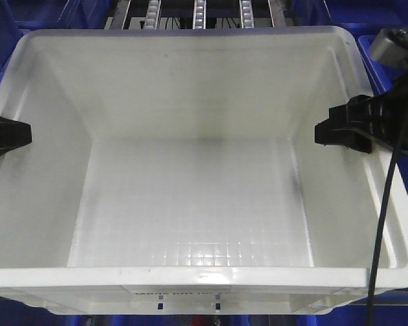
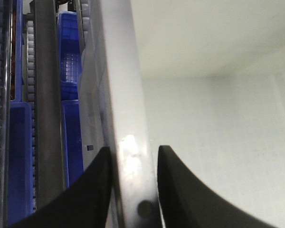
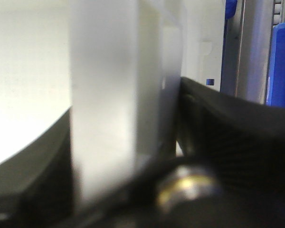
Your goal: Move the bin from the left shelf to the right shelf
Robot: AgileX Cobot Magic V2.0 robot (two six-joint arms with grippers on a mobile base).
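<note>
- Two pincers held one large white bin point(image 1: 190, 277) by its opposite side rims; the bin filled nearly the whole front view, with its near rim toward the camera.
- We saw only the bin's own grid-textured floor and smooth white walls, brightly lit; the floor lay bare.
- We saw the left pincer point(image 2: 134, 151) drawn narrow over the bin's left rim, one black finger outside the wall and one inside, both against the plastic.
- We found the right pincer point(image 1: 350, 132) clamped on the right rim in the same way; its wrist view was blurred, yet it showed the white wall between two dark fingers.
- Several dark blue crates point(image 1: 0, 41) showed around the bin's corners; we could not tell what they held.
- Three roller tracks point(image 1: 199, 13) ran away beyond the bin's far rim; we could not tell which shelf they belonged to.
- One black cable point(image 1: 387, 204) hung down across the bin's right rim.
- Some faint dark print marked the bin's near outer side, too small for us to read.
</note>
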